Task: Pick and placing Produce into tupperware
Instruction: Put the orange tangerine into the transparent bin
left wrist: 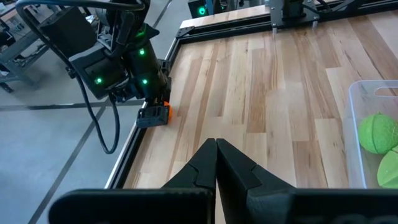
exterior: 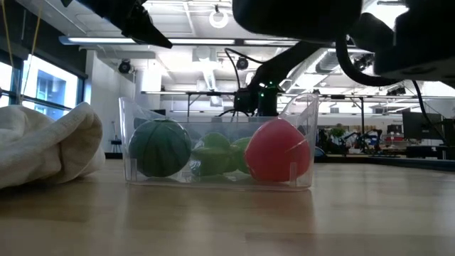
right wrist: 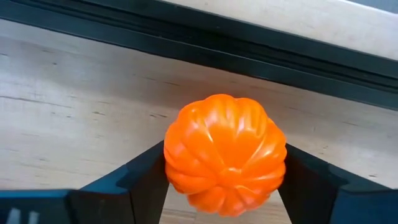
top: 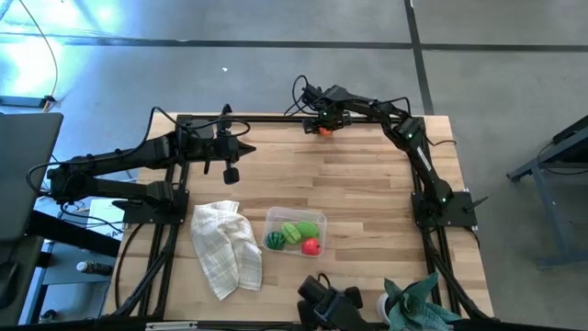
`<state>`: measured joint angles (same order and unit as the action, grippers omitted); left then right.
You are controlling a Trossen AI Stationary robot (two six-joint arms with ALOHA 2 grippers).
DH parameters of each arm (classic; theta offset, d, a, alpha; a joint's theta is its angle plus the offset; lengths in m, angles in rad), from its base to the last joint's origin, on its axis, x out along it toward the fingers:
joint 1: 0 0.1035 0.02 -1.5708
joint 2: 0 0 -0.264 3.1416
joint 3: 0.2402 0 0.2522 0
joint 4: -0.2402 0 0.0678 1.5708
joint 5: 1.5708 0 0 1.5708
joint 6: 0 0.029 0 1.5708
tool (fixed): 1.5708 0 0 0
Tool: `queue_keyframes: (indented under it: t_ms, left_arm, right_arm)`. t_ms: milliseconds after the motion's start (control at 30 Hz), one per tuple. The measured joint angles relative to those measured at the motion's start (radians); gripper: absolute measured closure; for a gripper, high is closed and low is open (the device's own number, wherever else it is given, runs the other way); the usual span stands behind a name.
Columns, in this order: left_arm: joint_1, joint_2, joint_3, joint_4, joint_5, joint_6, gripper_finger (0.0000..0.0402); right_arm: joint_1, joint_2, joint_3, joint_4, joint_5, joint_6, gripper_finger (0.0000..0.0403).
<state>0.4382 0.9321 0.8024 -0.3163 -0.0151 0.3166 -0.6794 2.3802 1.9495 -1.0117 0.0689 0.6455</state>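
The clear tupperware [top: 296, 221] stands around the middle of the table and holds the round green piece [top: 275, 241], the two light-green pieces and the red piece [top: 311, 245]. In the low view the same container [exterior: 302, 114] shows all four inside. The orange ribbed piece [right wrist: 225, 152] sits by the table's far edge, between the fingers of my right gripper [top: 323, 127]. My left gripper [left wrist: 216, 144] is shut and hovers over the table's far left part [top: 250, 147], touching nothing. My right gripper pinches the orange piece between its two fingers [right wrist: 146, 174], one on each flank at its widest part [right wrist: 177, 162]. The fingers come from above, pointing down. In the left wrist view the orange piece [left wrist: 163, 112] is low at the table's far edge; whether it is lifted clear, I cannot tell.
A white checked cloth [top: 225, 246] lies crumpled left of the container. A teal spiky plant-like thing [top: 418, 308] stands at the near right corner. A black metal frame [top: 276, 119] runs along the far edge, just behind the orange piece. Bare wood lies between the container and the far edge.
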Motion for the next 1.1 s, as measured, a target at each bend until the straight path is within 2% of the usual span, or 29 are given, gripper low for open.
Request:
queue_keyframes:
  t_ms: [633, 833, 1100]
  left_arm:
    - [0.0, 0.0, 0.0, 0.0, 0.0, 0.0, 0.0401]
    - [0.0, 0.0, 0.0, 0.0, 0.0, 0.0, 0.0401]
    - [0.0, 0.0, 0.0, 0.0, 0.0, 0.0, 0.0401]
  right_arm:
    - [0.026, -0.049, -0.002, -0.004, -0.012, -0.07, 0.0154]
    - [0.078, -0.075, -0.002, -0.039, -0.024, -0.128, 0.0154]
    - [0.159, -0.184, -0.001, -0.102, -0.02, -0.165, 0.0154]
